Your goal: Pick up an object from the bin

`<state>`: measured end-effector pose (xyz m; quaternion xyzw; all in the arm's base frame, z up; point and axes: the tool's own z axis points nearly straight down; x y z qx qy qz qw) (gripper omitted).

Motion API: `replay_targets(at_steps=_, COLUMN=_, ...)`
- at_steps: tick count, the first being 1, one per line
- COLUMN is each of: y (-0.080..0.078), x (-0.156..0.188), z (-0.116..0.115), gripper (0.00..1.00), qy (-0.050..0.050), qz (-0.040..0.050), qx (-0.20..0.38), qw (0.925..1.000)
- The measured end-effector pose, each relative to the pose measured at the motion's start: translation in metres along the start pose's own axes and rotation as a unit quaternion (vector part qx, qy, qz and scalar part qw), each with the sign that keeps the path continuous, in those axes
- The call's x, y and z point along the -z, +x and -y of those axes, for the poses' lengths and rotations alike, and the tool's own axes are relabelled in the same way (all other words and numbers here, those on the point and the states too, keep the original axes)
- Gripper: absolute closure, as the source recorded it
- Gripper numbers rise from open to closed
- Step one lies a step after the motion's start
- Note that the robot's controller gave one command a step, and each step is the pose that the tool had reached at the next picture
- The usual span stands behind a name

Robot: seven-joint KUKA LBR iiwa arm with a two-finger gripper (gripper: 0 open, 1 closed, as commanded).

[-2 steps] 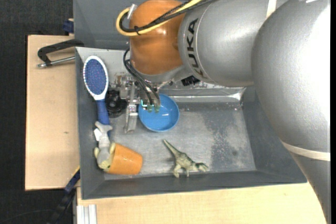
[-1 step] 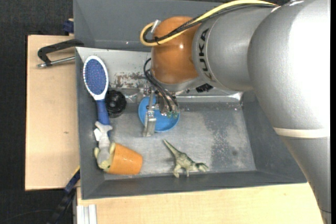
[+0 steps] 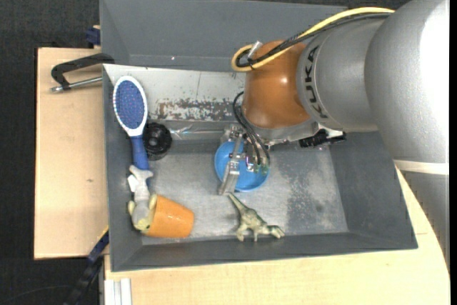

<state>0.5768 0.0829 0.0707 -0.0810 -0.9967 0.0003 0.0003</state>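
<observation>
Gripper [image 3: 240, 166] is sitting right over a round blue plastic thing [image 3: 251, 182] in the middle of the grey metal bin [image 3: 314, 211]. Honestly can't tell if it's spread or pinching. Near it, toward the view's lower edge, lies a small tan toy dinosaur [image 3: 254, 223]. Over on the left side there's an orange plastic cup [image 3: 173, 217] on its side, a black ball [image 3: 157, 140] and a blue-and-white oval hairbrush [image 3: 130, 105].

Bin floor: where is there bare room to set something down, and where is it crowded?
Bare: the right floor, between the blue round thing under the gripper and the right wall; also a patch between it and the black ball. Crowded: the left side, with brush and orange cup.
</observation>
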Motion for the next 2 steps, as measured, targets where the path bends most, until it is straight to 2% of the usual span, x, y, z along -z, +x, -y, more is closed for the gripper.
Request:
replay_targets(at_steps=1, y=0.0, x=0.0, z=-0.002, gripper=1.0, qy=-0.001, qz=0.0003, qx=0.001, qw=1.0)
replay_targets(at_steps=2, y=0.014, x=0.177, z=-0.007, gripper=1.0, qy=-0.003, qz=0.0071, qx=0.024, qw=0.9997)
